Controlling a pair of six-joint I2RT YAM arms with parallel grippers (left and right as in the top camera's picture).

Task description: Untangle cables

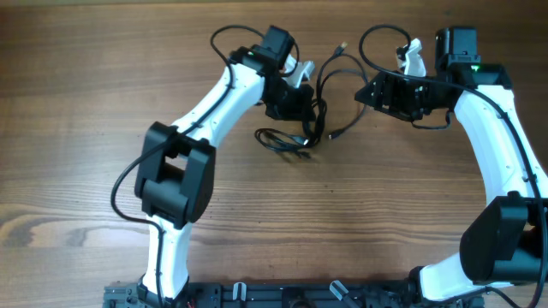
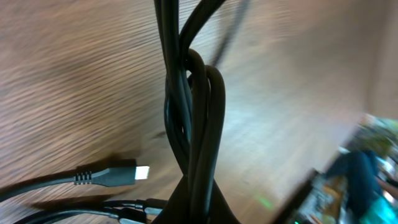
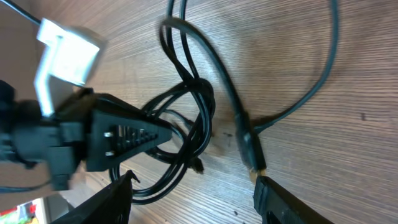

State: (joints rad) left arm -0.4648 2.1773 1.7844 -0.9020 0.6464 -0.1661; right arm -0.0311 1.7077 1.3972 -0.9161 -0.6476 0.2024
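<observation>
Surface: wooden table [image 1: 86, 85], both arms reaching toward its far edge
Cables: the cables [image 1: 287, 141] lie near the far edge, about midway between the left and right edges; several black strands twist round one another into a knot, with a flat coil on the near side and loose loops running toward the far edge
Left gripper: the left gripper [image 1: 301, 104] has its jaws together, clamped on the twisted bundle (in its wrist view the strands rise straight out of the grip, wound tightly on each other)
Right gripper: the right gripper [image 3: 199, 205] has its jaws apart and holds nothing; it hangs just to the right of the knot, well above the table
Plug ends: a silver-tipped plug [image 2: 109, 176] lies free on the wood beside the held bundle; a gold-tipped plug [image 3: 247, 148] lies between the right fingers and the knot, touching neither
Step in hand: judged as anchor and pick, with the left arm pinning the tangle while the right selects a strand
Next move: the right gripper should close on one free strand or on the gold-tipped plug, then draw it away to the right, slowly, against the left hold
Caution: a pull across the twist may tighten the knot, not free it
</observation>
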